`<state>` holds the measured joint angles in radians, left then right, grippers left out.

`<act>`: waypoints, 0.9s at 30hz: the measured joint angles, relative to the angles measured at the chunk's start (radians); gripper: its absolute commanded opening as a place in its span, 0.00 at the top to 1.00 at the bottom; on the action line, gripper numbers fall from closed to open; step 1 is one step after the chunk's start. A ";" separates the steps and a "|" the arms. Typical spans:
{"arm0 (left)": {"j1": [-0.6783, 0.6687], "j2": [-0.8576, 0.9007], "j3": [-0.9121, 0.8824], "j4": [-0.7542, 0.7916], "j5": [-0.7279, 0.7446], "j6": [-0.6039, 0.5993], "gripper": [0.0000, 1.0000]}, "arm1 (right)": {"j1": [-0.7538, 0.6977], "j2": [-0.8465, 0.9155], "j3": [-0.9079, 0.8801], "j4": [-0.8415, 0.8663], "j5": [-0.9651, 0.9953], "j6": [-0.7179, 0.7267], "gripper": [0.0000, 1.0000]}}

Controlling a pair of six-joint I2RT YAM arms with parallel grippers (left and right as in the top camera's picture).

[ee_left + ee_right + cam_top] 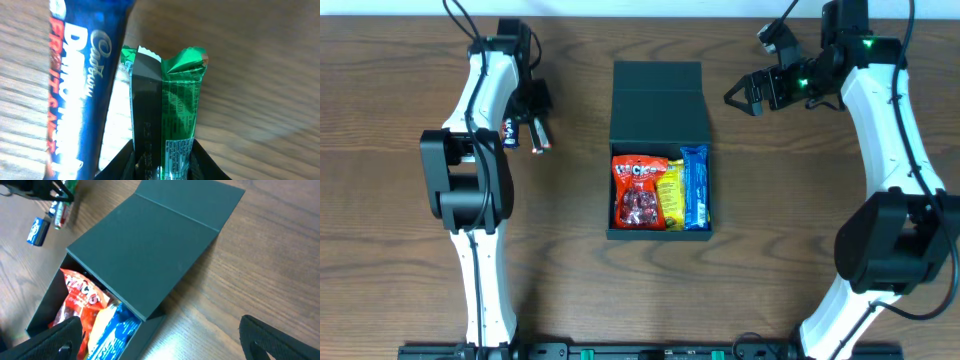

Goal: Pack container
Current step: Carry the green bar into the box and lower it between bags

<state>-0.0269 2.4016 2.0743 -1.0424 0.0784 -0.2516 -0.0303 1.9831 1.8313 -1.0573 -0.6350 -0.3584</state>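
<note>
— Where's the container [657, 105]?
— Mid-table between the arms. Its long axis runs away from the bases, with the open end nearest them (snacks [658, 192] lie lengthwise inside).
— Fingers?
— The left gripper [536, 138] pinches a green bar [182, 115], and the container lies to its right. The right gripper [742, 100], spread wide and empty, is nearer, beside the lidded far end.
</note>
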 measured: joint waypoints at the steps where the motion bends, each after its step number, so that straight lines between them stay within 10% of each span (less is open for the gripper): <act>1: -0.003 0.000 0.027 -0.014 0.000 -0.001 0.89 | 0.000 0.000 0.000 0.002 0.000 0.000 0.01; 12: -0.115 0.000 0.378 -0.293 -0.001 -0.016 0.94 | -0.021 0.000 0.008 0.020 0.000 0.037 0.01; 27: -0.546 0.001 0.395 -0.489 0.000 -0.120 0.94 | -0.166 0.000 0.099 0.010 0.000 0.087 0.01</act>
<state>-0.5724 2.4023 2.4691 -1.5314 0.0788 -0.3717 -0.1967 1.9831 1.9301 -1.0473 -0.6353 -0.2714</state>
